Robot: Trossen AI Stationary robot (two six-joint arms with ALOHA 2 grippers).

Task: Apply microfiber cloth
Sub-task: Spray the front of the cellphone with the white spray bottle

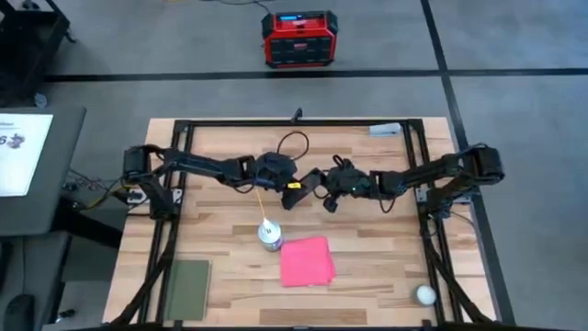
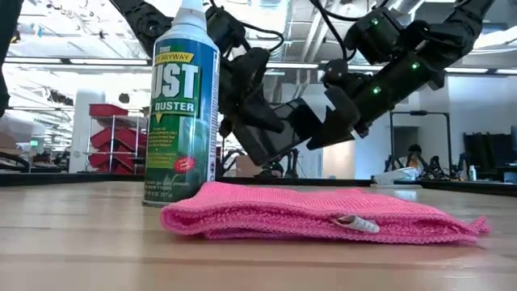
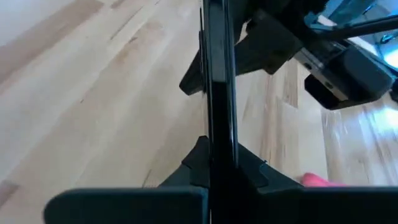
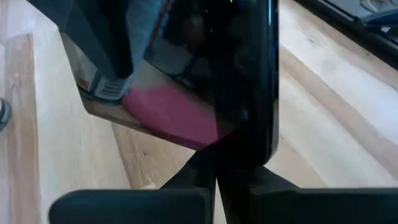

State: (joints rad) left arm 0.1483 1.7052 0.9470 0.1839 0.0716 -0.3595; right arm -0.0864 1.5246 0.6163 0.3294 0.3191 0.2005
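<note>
Left gripper (image 1: 308, 182) and right gripper (image 1: 317, 187) meet at centre of the high view, both clamped on a phone (image 1: 310, 183); cloth (image 1: 306, 261) lies below on the counter (image 1: 220, 221), beside a can (image 1: 270, 236). Low view: cloth (image 2: 323, 214) at centre, folded, can (image 2: 181, 105) left. Left wrist: phone (image 3: 217, 81) edge-on. Right wrist: phone (image 4: 236, 74) mirrors pink.

You see the microfiber cloth (image 1: 306, 261) lying flat on the worktop (image 1: 367, 221) toward its front edge, a bright pink, roughly square piece folded into soft layers. From the low view its knit texture shows, with a small white tag (image 2: 355, 222) poking from the front fold.
</note>
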